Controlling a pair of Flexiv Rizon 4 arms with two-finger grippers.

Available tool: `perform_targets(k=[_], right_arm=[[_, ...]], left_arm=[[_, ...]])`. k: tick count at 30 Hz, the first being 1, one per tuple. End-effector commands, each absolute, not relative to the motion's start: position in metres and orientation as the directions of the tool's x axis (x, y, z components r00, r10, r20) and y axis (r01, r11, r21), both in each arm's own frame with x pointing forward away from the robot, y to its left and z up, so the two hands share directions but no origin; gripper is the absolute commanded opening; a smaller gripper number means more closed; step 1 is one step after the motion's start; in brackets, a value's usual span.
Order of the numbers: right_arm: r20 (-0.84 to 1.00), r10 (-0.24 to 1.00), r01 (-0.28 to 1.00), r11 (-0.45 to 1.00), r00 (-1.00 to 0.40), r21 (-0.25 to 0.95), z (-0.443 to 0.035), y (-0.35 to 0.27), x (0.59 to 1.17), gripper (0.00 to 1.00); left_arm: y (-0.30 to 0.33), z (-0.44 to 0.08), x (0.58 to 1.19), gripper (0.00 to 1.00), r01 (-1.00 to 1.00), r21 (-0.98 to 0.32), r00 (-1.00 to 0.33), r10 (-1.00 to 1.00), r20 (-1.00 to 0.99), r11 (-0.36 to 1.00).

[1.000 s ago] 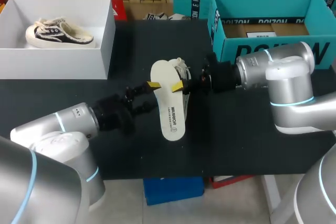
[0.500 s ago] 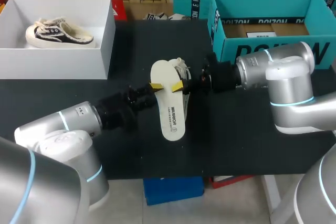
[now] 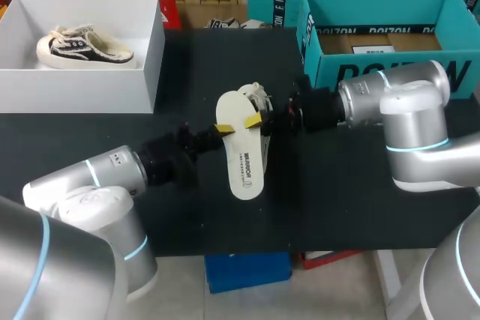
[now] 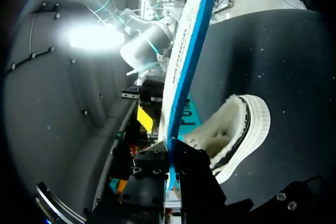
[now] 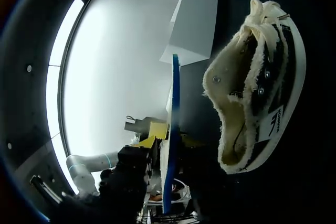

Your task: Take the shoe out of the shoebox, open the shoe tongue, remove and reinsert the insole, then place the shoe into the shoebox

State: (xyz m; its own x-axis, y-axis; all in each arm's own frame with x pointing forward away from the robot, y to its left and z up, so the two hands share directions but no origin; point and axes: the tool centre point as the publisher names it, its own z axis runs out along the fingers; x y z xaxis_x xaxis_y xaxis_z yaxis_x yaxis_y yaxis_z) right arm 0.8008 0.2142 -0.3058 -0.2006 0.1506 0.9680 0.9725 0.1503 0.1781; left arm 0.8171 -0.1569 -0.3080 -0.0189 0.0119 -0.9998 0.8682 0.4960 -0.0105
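Insole [image 3: 241,151]: it is hanging between my two grippers, over the middle of the table [image 3: 337,200].
Shoe [image 3: 260,100]: it is lying on the table just behind the insole, beside my right gripper [image 3: 255,120].
Left gripper [image 3: 223,130]: it is clamping one long edge of the insole.
Right gripper: it is opening to let go of the opposite edge.

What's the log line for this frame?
phase: insole out | left gripper: shut on insole | right gripper: opening to let go of insole | shoe: on table

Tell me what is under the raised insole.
The cream shoe lies under the insole. From above only a strip with its laces shows past the insole's far right edge; the rest is covered.
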Motion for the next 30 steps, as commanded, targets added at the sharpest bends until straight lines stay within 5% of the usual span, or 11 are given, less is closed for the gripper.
perform_targets(k=[1, 30], right_arm=[[0.965, 0.17, 0.975, 0.138, -0.198, 0.175, -0.303, 0.211, 0.798, 1.0], [0.825, 0.557, 0.986, -0.066, -0.091, 0.153, -0.244, 0.151, 0.764, 1.0]], left_arm=[[-0.153, -0.308, 0.813, 0.0, 0.869, -0.014, -0.027, 0.019, -0.999, 0.495], [-0.076, -0.315, 0.779, 0.0, 0.885, -0.115, -0.259, 0.271, -0.927, 0.452]])
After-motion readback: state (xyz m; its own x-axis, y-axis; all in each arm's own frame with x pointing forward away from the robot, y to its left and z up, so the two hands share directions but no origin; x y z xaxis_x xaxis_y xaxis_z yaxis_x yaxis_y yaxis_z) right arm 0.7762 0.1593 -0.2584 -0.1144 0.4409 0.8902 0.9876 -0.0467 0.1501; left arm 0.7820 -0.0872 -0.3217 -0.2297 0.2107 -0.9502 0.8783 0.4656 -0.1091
